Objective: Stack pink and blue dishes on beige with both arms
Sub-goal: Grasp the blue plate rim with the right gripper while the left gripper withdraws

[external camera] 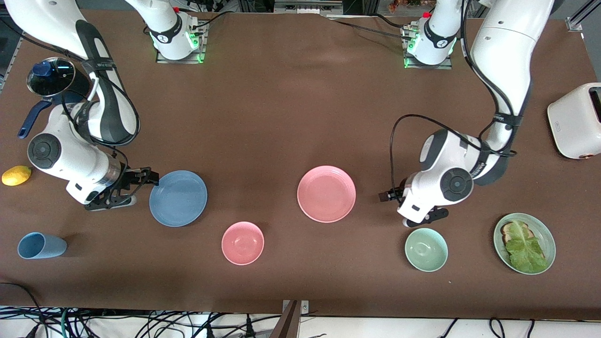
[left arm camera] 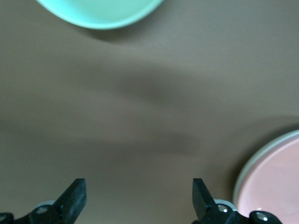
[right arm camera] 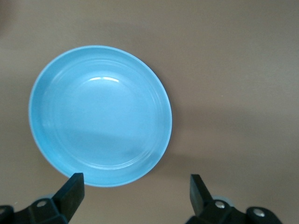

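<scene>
Brown tabletop (external camera: 281, 108) fills the front view; no beige plate shows in any view. Toaster (external camera: 576, 120) at the frame's right edge, mid-height; glass pot lid (external camera: 50, 76) at upper left. Pink plate (external camera: 326, 193) lies flat just right of centre, blue plate (external camera: 178, 198) flat at left of centre, the two well apart. Pale green plate with lettuce (external camera: 524, 242) at lower right. Smaller pieces along the lower band: pink bowl (external camera: 242, 242), green bowl (external camera: 426, 249), light blue cup (external camera: 41, 246) on its side at lower left, lemon (external camera: 16, 175) at the left edge. Right gripper (external camera: 151, 177) well above the table near the blue plate's rim, toward the right arm's end; left gripper (external camera: 385, 195) also above the table, between pink plate and green bowl. Front view leaves both sets of jaws unreadable; the wrist views settle it. Right wrist view: jaws wide apart, empty, right gripper (right arm camera: 135, 191) framing the blue plate (right arm camera: 100, 115) edge. Left wrist view: jaws apart over bare tabletop, left gripper (left arm camera: 139, 196) with pink plate (left arm camera: 275, 182) at lower right corner, green bowl (left arm camera: 100, 11) cut off at top.
</scene>
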Controlling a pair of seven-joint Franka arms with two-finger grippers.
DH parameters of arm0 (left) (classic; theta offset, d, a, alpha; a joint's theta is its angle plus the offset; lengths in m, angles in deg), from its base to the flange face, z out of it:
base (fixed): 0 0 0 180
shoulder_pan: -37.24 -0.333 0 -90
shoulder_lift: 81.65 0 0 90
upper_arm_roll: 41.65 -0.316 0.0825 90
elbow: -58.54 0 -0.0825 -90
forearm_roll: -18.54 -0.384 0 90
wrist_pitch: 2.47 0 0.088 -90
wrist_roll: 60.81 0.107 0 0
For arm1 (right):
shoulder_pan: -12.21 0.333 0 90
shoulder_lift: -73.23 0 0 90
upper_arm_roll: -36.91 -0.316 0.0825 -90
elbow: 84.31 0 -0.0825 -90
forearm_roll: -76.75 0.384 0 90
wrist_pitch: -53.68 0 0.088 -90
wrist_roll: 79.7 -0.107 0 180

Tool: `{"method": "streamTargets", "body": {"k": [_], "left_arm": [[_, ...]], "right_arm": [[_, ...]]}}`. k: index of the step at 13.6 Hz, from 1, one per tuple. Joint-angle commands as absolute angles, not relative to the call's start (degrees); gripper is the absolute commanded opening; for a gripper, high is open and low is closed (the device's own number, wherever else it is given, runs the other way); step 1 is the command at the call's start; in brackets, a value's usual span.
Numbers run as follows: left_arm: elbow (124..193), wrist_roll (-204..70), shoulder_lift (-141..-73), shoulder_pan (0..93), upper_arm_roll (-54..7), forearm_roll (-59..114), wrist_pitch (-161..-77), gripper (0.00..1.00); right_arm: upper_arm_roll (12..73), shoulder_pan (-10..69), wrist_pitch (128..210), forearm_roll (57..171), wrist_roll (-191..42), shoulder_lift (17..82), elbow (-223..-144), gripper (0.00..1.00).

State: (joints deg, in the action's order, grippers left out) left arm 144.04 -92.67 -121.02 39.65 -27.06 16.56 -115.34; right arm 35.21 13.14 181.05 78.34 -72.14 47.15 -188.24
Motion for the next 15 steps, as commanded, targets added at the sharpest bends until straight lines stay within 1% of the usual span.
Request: {"method": "streamTargets", "body": {"k": [1, 3, 7, 11, 12, 13, 15], "left_arm": [[144.59, -86.15, -118.65, 35.67, -26.44, 15.55, -111.9, 1.0], [144.59, -81.31, -117.77, 32.94, -26.36, 15.64, -109.97, 1.0], [144.24, -75.33, -115.93, 28.89, -26.44, 15.55, -106.19, 1.0], [144.67, -74.18, -112.6, 25.37, -27.06, 15.46, -104.42, 1.0], [145.98, -71.65, -110.32, 25.72, -28.71, 15.64, -104.42, 1.0], [147.65, -68.84, -107.77, 26.94, -31.6, 16.42, -104.42, 1.0], [151.16, -65.22, -102.33, 28.45, -35.4, 17.13, -104.42, 1.0]], "right_arm": [[35.07, 12.03, 184.81, 78.41, -70.48, 45.65, -189.69, 1.0], [35.07, 11.59, 187.71, 78.42, -70.12, 43.88, -189.6, 1.0], [35.07, 11.24, 189.56, 78.94, -70.12, 40.1, -186.71, 0.99], [34.8, 11.24, 189.74, 78.94, -69.95, 37.12, -183.02, 0.91], [34.8, 11.24, 189.74, 78.94, -69.86, 35.98, -181.7, 0.88], [34.8, 11.24, 189.74, 78.86, -69.86, 34.83, -180.3, 0.88], [34.72, 11.24, 190.96, 78.94, -69.69, 33.16, -179.93, 0.8]]}}
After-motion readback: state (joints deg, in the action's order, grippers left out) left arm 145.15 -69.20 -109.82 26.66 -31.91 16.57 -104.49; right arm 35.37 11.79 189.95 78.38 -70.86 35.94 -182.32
